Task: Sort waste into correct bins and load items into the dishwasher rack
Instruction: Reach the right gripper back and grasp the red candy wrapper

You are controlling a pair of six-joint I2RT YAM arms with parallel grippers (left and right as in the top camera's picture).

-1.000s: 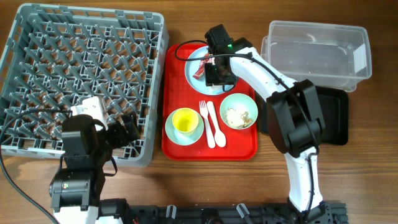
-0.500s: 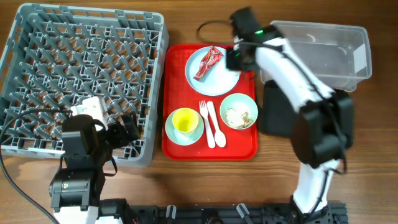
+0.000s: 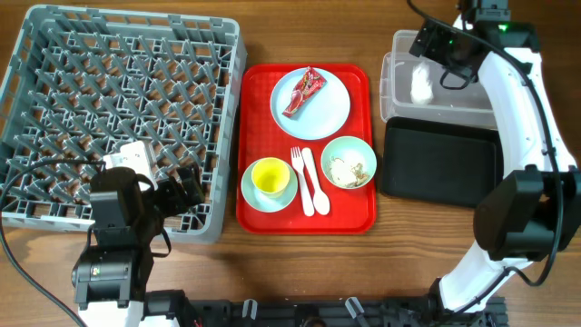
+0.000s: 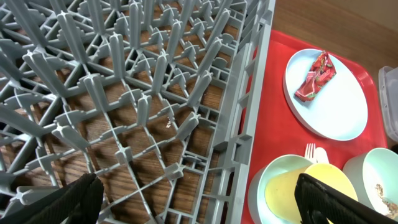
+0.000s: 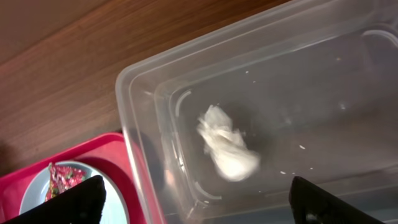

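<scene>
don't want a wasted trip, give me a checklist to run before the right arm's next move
1. Right gripper open and empty: ok
2. White tissue inside clear tub: ok
3. Red wrapper binned: not ok, lies on white plate
4. Food scraps binned: not ok, in mint bowl
5. Left gripper open over dishwasher rack: ok
</scene>
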